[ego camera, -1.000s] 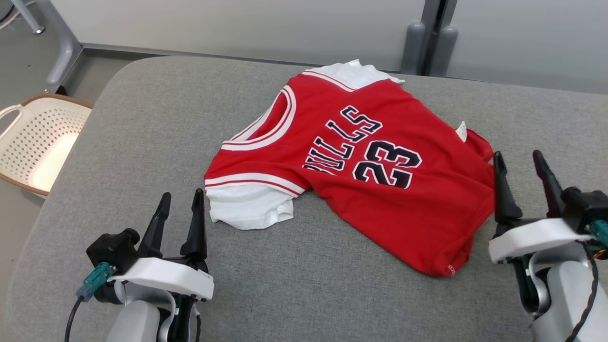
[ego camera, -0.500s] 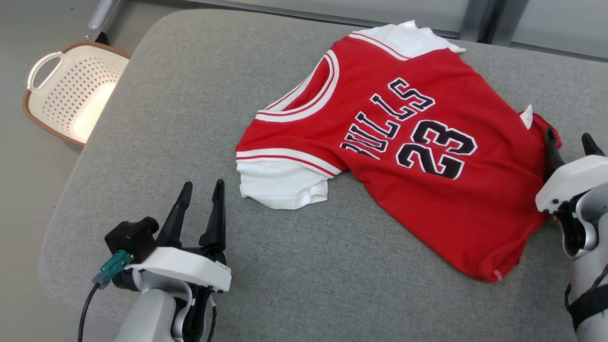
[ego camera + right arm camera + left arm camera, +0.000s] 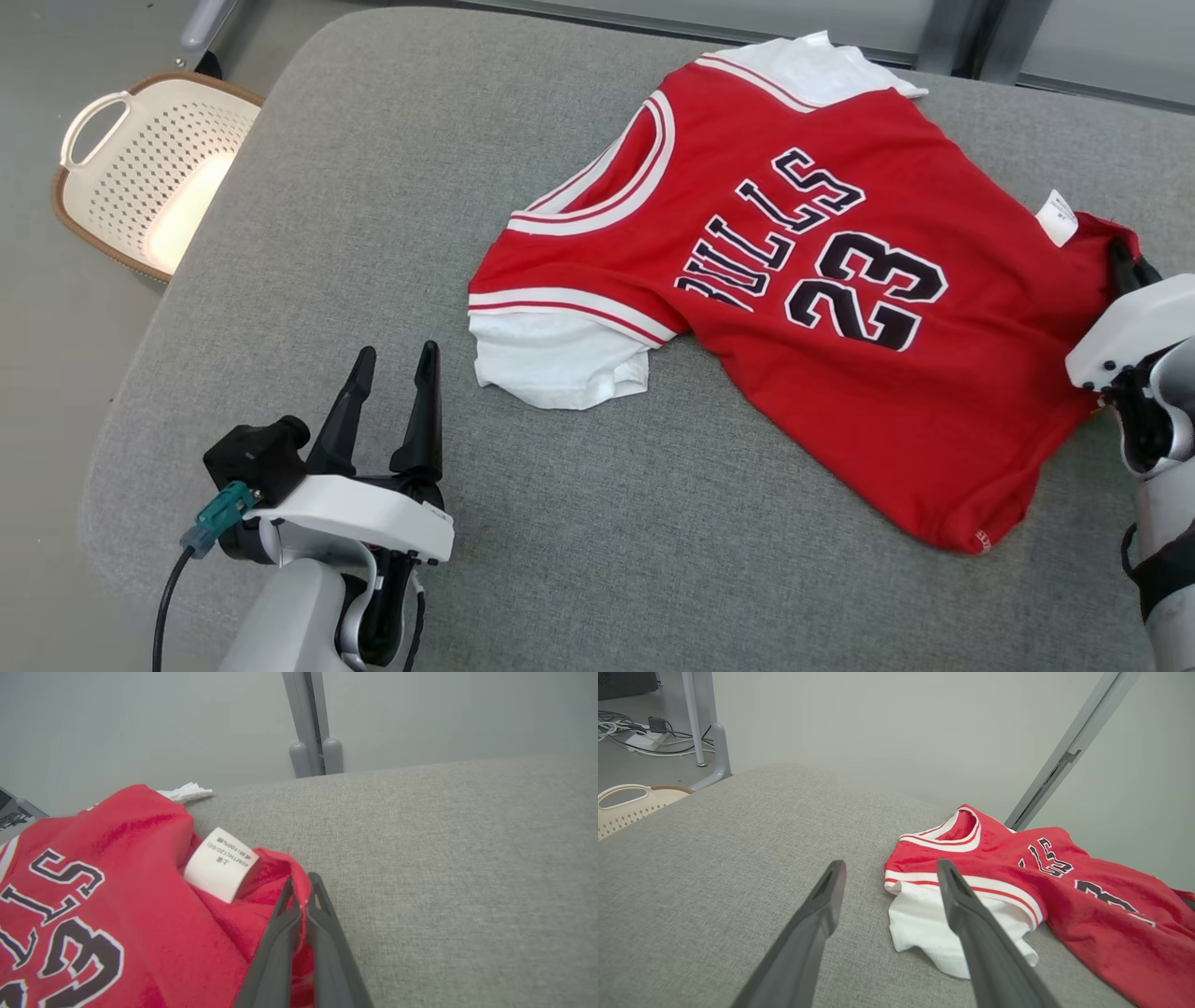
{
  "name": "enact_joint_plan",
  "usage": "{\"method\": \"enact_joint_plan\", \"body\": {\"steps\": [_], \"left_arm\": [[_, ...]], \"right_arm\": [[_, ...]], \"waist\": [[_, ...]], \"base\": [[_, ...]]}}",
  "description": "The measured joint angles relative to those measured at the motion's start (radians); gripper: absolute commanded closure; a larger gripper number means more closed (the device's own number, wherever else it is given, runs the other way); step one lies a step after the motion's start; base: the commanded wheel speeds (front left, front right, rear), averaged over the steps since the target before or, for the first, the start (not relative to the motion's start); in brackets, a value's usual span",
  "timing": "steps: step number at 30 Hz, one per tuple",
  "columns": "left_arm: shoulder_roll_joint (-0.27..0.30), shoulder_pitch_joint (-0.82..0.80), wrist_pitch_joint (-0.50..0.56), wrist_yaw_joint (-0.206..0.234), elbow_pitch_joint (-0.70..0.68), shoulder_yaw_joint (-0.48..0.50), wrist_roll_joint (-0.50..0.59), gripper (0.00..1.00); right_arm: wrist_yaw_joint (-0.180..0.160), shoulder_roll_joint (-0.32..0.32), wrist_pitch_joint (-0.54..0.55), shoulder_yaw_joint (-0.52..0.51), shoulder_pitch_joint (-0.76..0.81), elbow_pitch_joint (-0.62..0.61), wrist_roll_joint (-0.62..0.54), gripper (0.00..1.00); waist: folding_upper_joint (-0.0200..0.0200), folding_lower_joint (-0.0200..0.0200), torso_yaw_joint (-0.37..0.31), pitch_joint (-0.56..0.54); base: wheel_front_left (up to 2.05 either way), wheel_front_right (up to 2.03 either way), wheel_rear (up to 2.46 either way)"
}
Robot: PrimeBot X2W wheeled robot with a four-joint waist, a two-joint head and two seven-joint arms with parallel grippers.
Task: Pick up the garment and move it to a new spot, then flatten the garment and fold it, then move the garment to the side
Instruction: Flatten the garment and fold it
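Observation:
A red jersey (image 3: 812,271) with white sleeves and black "BULLS 23" lettering lies spread on the grey cushioned surface (image 3: 373,187). My right gripper (image 3: 1125,266) is at the jersey's right edge, shut on the red hem fabric just below a white care label (image 3: 219,863); the right wrist view shows my right gripper (image 3: 301,886) with cloth pinched between the two fingers. My left gripper (image 3: 392,359) stands open near the front left, a short way from the white sleeve (image 3: 555,359). In the left wrist view the sleeve (image 3: 924,919) lies just beyond my left gripper (image 3: 889,870).
A cream perforated basket (image 3: 140,168) sits on the floor past the surface's left edge. Grey wall panels and a post (image 3: 310,723) run behind the far edge. Bare grey cushion spreads left of and in front of the jersey.
The head camera tilted down and shifted. My right gripper went from open beside the jersey's hem to shut on it. The left gripper stayed open in place.

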Motion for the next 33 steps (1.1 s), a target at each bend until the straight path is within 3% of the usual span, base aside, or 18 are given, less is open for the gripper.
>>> {"method": "enact_joint_plan", "body": {"steps": [5, 6, 13, 18, 24, 25, 27, 33], "left_arm": [[0.000, 0.001, 0.000, 0.000, 0.005, 0.004, 0.004, 0.00], [0.000, 0.002, 0.000, 0.000, 0.007, 0.001, 0.012, 0.00], [0.000, 0.012, 0.000, 0.005, 0.006, -0.014, 0.007, 0.00], [0.000, 0.016, 0.000, 0.005, 0.001, -0.028, -0.004, 0.00], [0.000, 0.010, 0.000, 0.005, -0.010, -0.054, -0.029, 0.00], [0.001, 0.007, 0.000, 0.005, -0.011, -0.060, -0.033, 0.00], [0.000, -0.004, 0.000, 0.005, -0.015, -0.071, -0.045, 0.00], [0.000, -0.016, 0.000, 0.008, -0.015, -0.097, -0.062, 0.00]], "right_arm": [[0.000, -0.009, -0.031, -0.069, -0.027, -0.010, 0.002, 1.00], [0.000, -0.017, -0.044, -0.128, -0.044, -0.009, -0.013, 1.00], [0.000, -0.016, -0.056, -0.277, -0.103, -0.010, -0.098, 1.00], [0.000, -0.024, -0.024, -0.294, -0.177, -0.030, -0.173, 1.00], [0.000, -0.088, 0.021, -0.255, -0.302, -0.040, -0.269, 1.00], [0.000, -0.103, 0.020, -0.241, -0.325, -0.037, -0.287, 0.85], [0.000, -0.132, 0.010, -0.201, -0.370, -0.018, -0.307, 0.00], [0.000, -0.190, -0.043, -0.183, -0.414, 0.077, -0.391, 0.00]], "waist": [[0.0000, 0.0000, -0.018, -0.023], [0.0000, 0.0000, -0.026, -0.036], [0.0000, 0.0000, -0.043, -0.076], [0.0000, 0.0000, -0.035, -0.079], [0.0000, 0.0000, 0.001, -0.039], [0.0000, 0.0000, 0.009, -0.030], [0.0000, 0.0000, 0.024, -0.008], [0.0000, 0.0000, 0.065, 0.043]], "base": [[0.00, 0.00, 0.00], [0.00, 0.00, 0.00], [0.00, 0.00, 0.00], [0.00, 0.00, 0.00], [0.00, 0.00, 0.00], [0.00, 0.00, 0.00], [0.00, 0.00, 0.00], [0.00, 0.00, 0.00]]}}
